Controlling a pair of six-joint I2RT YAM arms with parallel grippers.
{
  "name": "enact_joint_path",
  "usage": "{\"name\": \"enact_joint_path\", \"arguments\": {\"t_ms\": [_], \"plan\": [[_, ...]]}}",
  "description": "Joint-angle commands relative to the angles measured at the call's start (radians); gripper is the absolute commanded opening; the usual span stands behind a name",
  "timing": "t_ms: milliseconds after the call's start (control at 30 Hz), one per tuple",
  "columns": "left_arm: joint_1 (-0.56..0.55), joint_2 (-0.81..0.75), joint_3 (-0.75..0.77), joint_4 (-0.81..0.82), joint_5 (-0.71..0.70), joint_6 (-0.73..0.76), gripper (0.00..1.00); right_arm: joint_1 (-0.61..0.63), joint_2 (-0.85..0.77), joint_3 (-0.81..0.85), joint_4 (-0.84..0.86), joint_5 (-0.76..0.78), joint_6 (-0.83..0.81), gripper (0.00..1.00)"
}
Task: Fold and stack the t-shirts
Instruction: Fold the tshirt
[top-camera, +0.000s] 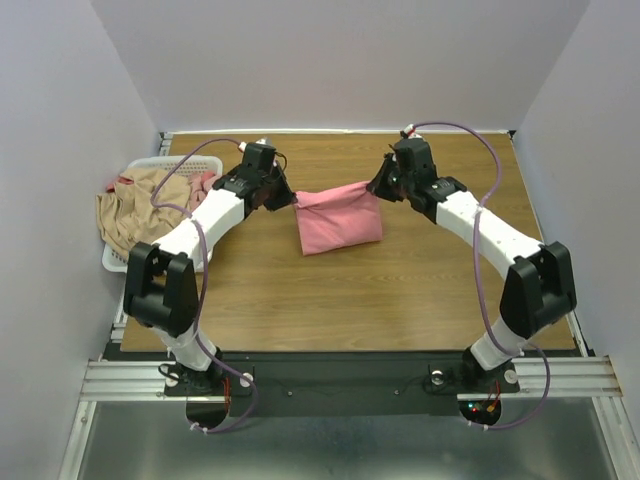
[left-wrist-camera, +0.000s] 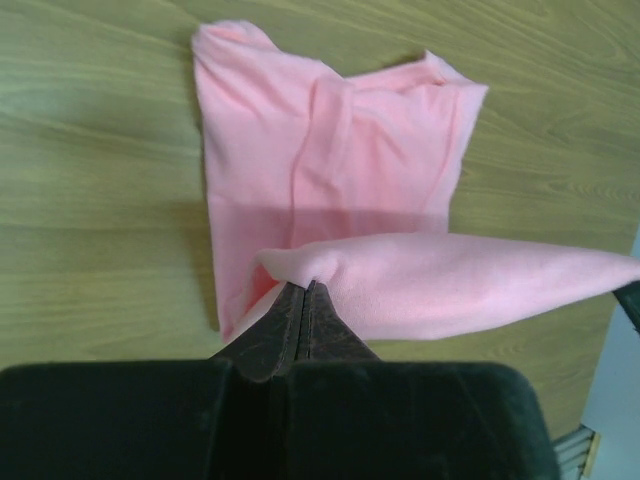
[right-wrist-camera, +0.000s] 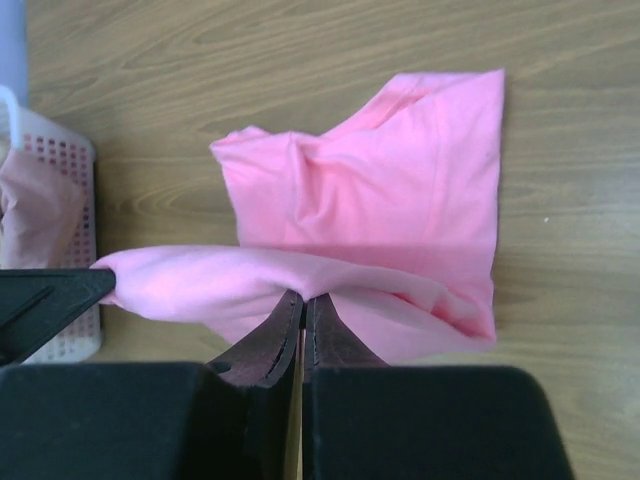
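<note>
From above, the pink shirt (top-camera: 338, 225) lies in the middle of the table (top-camera: 300, 300). Its far edge is strung up between the left gripper (top-camera: 291, 199) and right gripper (top-camera: 377, 188). A tan shirt (top-camera: 125, 215) is draped over the basket (top-camera: 150, 163) at far left.

Left wrist view: jaws clamped on one corner of the pink shirt.

Right wrist view: same deal, pinched tight on the other corner.

For a clean fold, both should probably carry that edge evenly toward the near hem, keeping it taut.

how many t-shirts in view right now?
3. Salmon-pink t-shirt mid-table, pinched by the left hand and right hand; tan-beige t-shirt draped over the white basket, far left; dusty pink t-shirt in that basket. More may be hidden underneath.
</note>
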Motion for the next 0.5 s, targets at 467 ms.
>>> {"name": "enact_joint_path", "arguments": {"t_ms": [467], "plan": [[0.057,0.339,0.360,-0.052,-0.008,0.138,0.00,-0.104,0.344,0.294,0.023,-0.023,-0.089,0.00]]}}
